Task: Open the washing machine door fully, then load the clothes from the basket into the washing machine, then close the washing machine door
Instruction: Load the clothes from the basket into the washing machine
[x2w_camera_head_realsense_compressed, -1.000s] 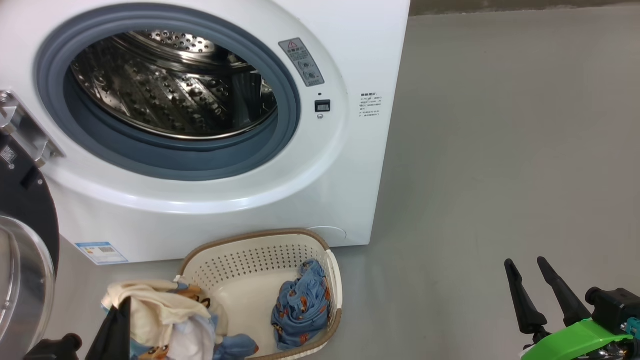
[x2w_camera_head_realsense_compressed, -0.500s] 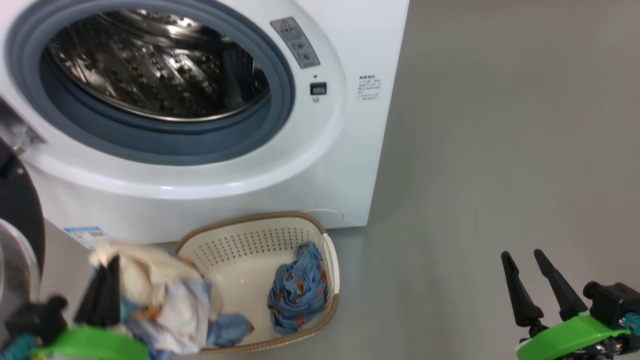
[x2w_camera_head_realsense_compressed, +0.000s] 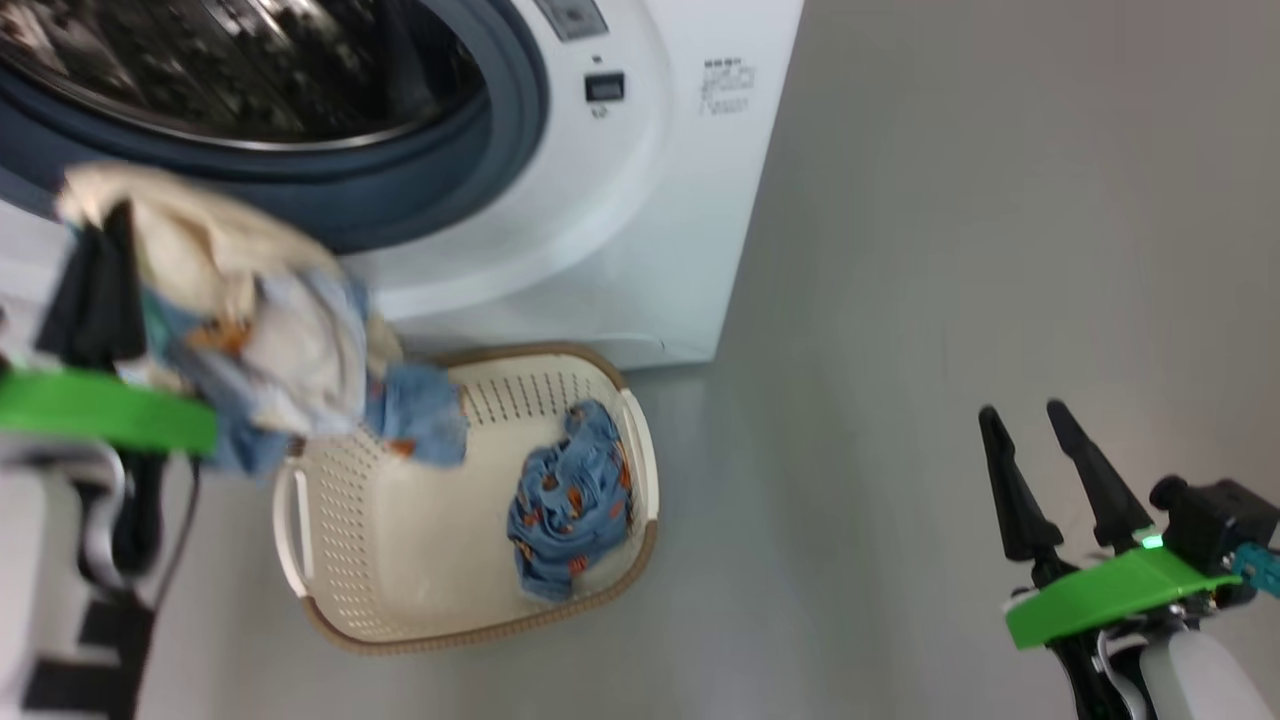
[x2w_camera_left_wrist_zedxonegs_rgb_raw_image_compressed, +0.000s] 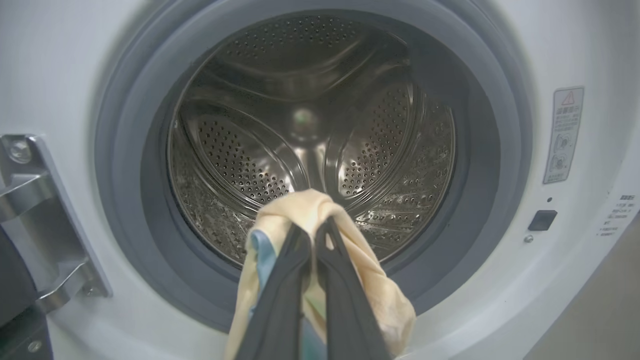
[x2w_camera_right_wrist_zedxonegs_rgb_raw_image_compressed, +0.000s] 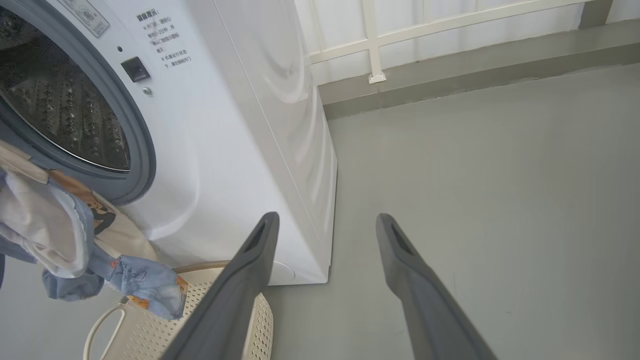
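Fingers (x2w_camera_left_wrist_zedxonegs_rgb_raw_image_compressed: 285, 290) of the left gripper (x2w_camera_left_wrist_zedxonegs_rgb_raw_image_compressed: 314, 231) are pinched tight on a bundle of clothes (x2w_camera_left_wrist_zedxonegs_rgb_raw_image_compressed: 305, 207). Cream cloth wraps over the tips and blue cloth hangs below them. Straight ahead, along the fingers' own line, lies the drum (x2w_camera_left_wrist_zedxonegs_rgb_raw_image_compressed: 310, 125). Its round mouth faces them squarely, ringed by the grey ring (x2w_camera_left_wrist_zedxonegs_rgb_raw_image_compressed: 125, 200), with the hinge (x2w_camera_left_wrist_zedxonegs_rgb_raw_image_compressed: 45, 220) off to their left. The tips sit before the lower half of that mouth. How far short of the ring they are, I cannot tell.

Below and to the right of these fingers the bundle's blue tail droops over the rim of the basket (x2w_camera_head_realsense_compressed: 480, 630). In the right wrist view the tail overlaps the rim, with no gap to be seen between them. One more garment (x2w_camera_head_realsense_compressed: 565, 500) lies crumpled against the basket's right wall, and the basket stands just before the machine (x2w_camera_head_realsense_compressed: 650, 200).

Well to the right, the right gripper (x2w_camera_head_realsense_compressed: 1022, 410) has its fingers spread and holds nothing. It points past the machine's side, over the floor (x2w_camera_right_wrist_zedxonegs_rgb_raw_image_compressed: 500, 175).

The left arm is plainly the nearer to the mouth. I judge the coming move to be a push forward along the finger line, raised a little. The drooping tail looks likely to drag on the ring's lower lip, so it should clear that lip before the fingers let go.
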